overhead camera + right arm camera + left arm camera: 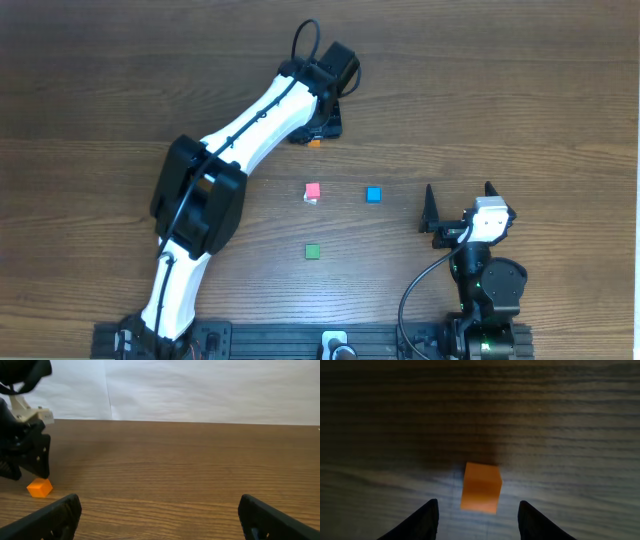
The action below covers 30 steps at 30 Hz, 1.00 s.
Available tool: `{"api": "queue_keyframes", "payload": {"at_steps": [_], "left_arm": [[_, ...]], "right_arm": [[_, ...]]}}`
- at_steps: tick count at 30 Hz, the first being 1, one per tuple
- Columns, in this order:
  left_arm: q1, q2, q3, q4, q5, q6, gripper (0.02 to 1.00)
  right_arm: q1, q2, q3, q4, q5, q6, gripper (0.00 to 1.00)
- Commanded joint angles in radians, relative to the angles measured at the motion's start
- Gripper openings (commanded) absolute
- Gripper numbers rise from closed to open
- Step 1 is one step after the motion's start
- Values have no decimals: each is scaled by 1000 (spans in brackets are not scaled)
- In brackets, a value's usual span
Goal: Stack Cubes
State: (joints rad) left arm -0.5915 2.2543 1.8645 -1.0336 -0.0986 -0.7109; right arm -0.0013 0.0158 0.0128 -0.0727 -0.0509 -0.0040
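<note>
Orange cube (480, 487) lies untouched by the half-open left fingers (427, 519); right fingers (50, 517) gape empty.

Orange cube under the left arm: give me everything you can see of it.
The orange cube is small, plain and matte, one solid colour, no markings visible. It rests flat on the wooden table, turned slightly askew to the grain, apart from the pink cube, blue cube and green cube. The left pincer is over it, open, a finger on each side; neither seems to touch it. Nothing sits on it.
</note>
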Motion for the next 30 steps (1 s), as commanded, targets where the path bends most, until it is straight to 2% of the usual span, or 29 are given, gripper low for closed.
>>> {"api": "queue_keyframes", "payload": {"at_steps": [1,7,17,30], "left_arm": [[8,36,18,13,-11,27,520],[8,66,18,34,-11,27,514],[8,80,18,35,-11,27,450],[14,80,18,34,-4,26,183]], "right_arm": [[-6,-10,-8,1,-1,-1,991],[-6,-10,-8,1,-1,-1,989],[-6,-10,-8,1,-1,-1,991],[-6,-10,-8,2,-1,-1,991]]}}
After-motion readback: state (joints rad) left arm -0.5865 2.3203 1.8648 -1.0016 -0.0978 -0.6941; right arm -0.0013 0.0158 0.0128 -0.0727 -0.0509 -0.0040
